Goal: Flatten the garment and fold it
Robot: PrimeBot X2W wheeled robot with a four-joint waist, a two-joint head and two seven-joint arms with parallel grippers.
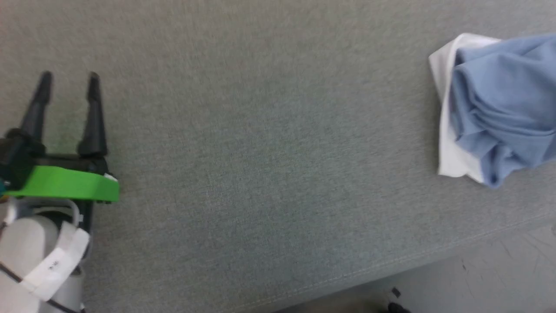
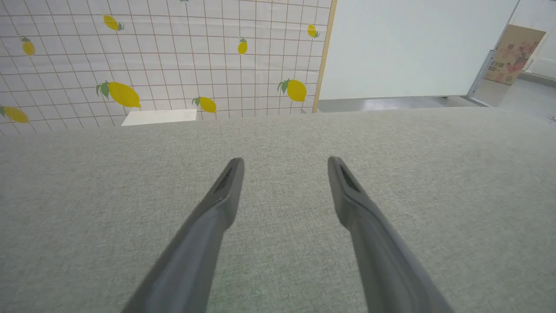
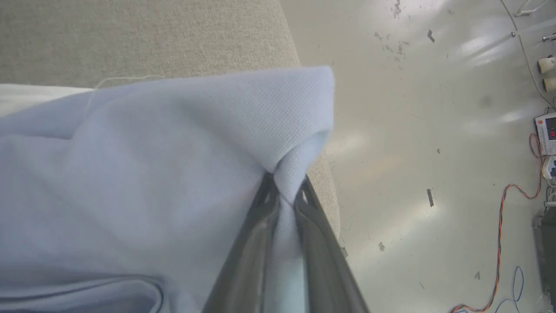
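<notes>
The garment (image 1: 504,108), a light blue knit shirt with white cloth showing at its left side, lies bunched at the right edge of the head view on the grey table (image 1: 260,152). In the right wrist view my right gripper (image 3: 284,187) is shut on a pinched fold of the garment (image 3: 173,174), which drapes to the left over the table edge. My left gripper (image 1: 67,84) stands open at the far left, well away from the cloth, with nothing between its fingers (image 2: 226,191).
The table's front edge (image 1: 391,265) runs along the lower right, with pale floor (image 3: 434,130) beyond it. Cables and small devices (image 3: 545,139) lie on the floor. A lemon-patterned wall (image 2: 173,61) and a white panel (image 2: 412,48) stand past the table's far edge.
</notes>
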